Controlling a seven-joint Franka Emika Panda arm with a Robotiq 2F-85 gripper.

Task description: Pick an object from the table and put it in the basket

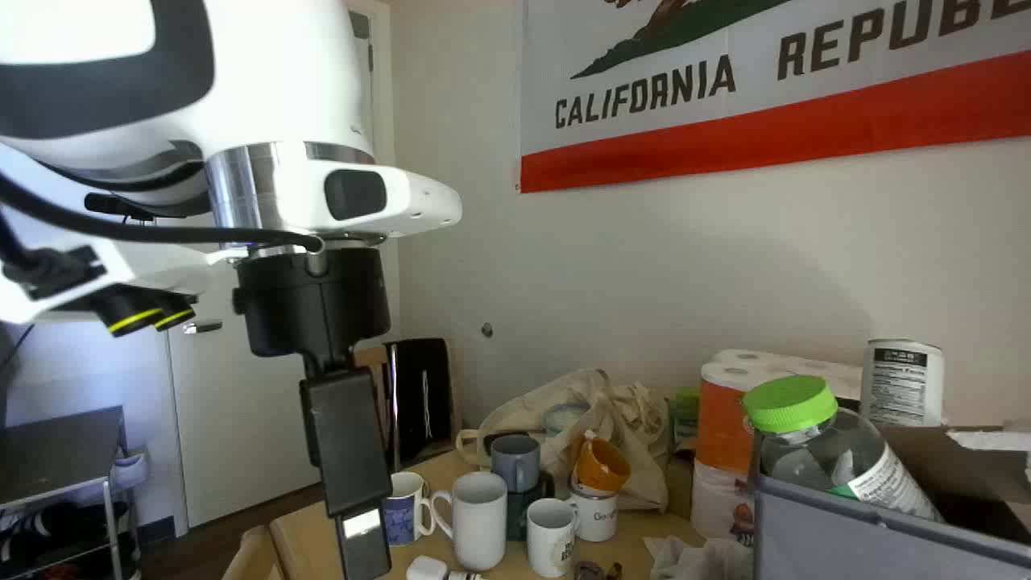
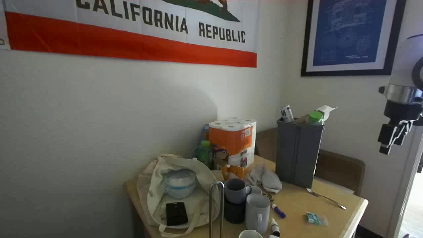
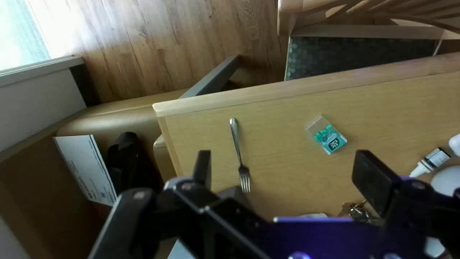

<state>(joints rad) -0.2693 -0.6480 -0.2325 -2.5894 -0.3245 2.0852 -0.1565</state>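
Gripper (image 3: pixel 283 165): near, filling the lower part of the wrist view, its two black fingers (image 3: pixel 203 167) spread wide apart; in both exterior views it hangs in the air, pointing down.
Grey bin (image 2: pixel 295 155): the basket, standing on the table (image 3: pixel 388 118); a clear jar (image 1: pixel 838 451) with a green lid leans inside, topping the rim.
White can (image 1: pixel 902 383): just beyond the jar in an exterior view.
Table: light brown wood, spread out below the fingers.
Fork (image 3: pixel 239 153): flat on the table, tines just beside the foot of the bin.
Clear box (image 3: pixel 325 135): small, teal-labelled, green pellets showing, near the fork.
White bottle (image 3: pixel 435 158): small, on its side.
Tall white mug (image 1: pixel 479 519): between a blue-patterned mug (image 1: pixel 403 515) and a shorter white mug (image 1: pixel 549 540) in an exterior view.
Grey mug (image 2: pixel 235 191): stacked on a dark mug (image 2: pixel 234 211).
Orange mug (image 1: pixel 602 467): tilted.
Cream bag (image 2: pixel 196 206): open on the table, a clear container (image 2: pixel 180 185) and a flat black item (image 2: pixel 176 214) inside.
Roll pack (image 2: pixel 231 138): orange and white, standing between bag and bin.
Flag (image 2: pixel 132 44): on the wall (image 2: pixel 99 109), red stripe under the words CALIFORNIA REPUBLIC.
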